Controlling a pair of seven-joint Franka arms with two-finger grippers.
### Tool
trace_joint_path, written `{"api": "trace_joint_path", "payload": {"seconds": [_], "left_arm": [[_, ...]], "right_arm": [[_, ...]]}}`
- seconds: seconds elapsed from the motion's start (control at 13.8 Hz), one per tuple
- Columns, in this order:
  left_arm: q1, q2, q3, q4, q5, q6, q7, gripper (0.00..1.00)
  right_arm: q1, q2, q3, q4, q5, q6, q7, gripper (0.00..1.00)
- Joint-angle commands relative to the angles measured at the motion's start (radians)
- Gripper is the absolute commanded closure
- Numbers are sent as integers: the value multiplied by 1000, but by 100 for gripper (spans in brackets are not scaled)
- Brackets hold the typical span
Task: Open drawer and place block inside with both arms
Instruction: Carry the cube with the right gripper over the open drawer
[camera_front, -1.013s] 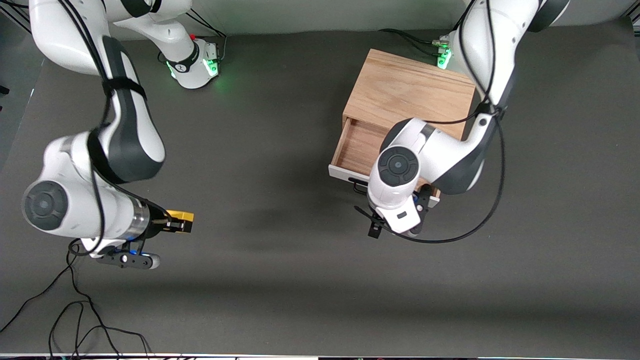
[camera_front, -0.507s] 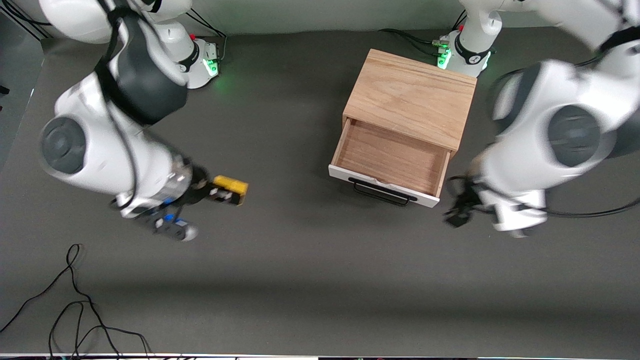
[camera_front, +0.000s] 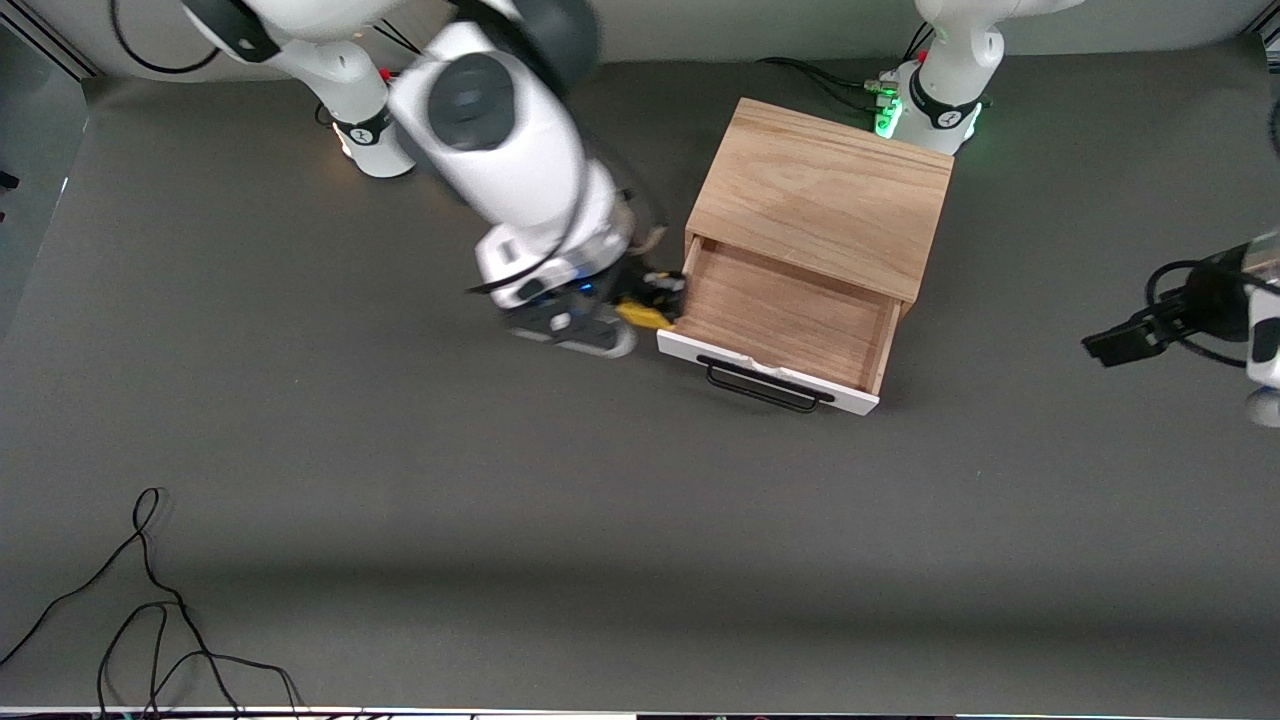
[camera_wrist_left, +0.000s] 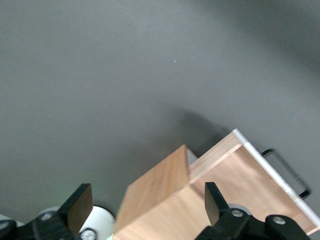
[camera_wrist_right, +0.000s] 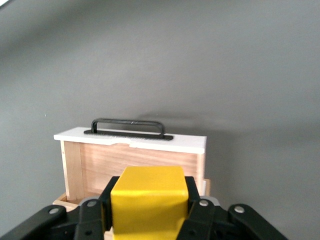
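A: We see the right gripper (camera_front: 665, 298) with jaws clamped on the small yellow cube (camera_wrist_right: 148, 199), apparently just at the pulled-out light-wood drawer (camera_front: 785, 318) edge.

B: The left gripper (camera_front: 1120, 342) hangs over the dark table (camera_front: 600, 520), jaws spread, empty.

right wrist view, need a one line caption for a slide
Right pincer holding the yellow block just short of the open drawer, whose black handle faces away.

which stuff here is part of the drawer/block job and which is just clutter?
Job:
- drawer, pulled open, nothing in it
- oak box that holds it
- block, gripped by the right gripper at the drawer's side wall
- left gripper, open, over the table toward the left arm's end

Lying about:
- loose black cable on the table, near the front camera
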Motion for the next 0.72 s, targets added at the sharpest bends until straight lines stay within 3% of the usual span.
{"api": "trace_joint_path", "payload": {"seconds": [0.0, 0.36, 0.51, 0.65], "left_arm": [[55, -118, 3, -159, 2, 7, 261, 0], [90, -256, 2, -344, 14, 140, 440, 0], [87, -293, 2, -399, 14, 173, 460, 0], [79, -365, -1, -526, 13, 296, 448, 0]], "right_arm": [[81, 99, -5, 35, -95, 70, 56, 95], [196, 228, -7, 33, -239, 184, 204, 94], [213, 259, -8, 29, -258, 205, 226, 92], [225, 273, -10, 24, -260, 207, 241, 90]]}}
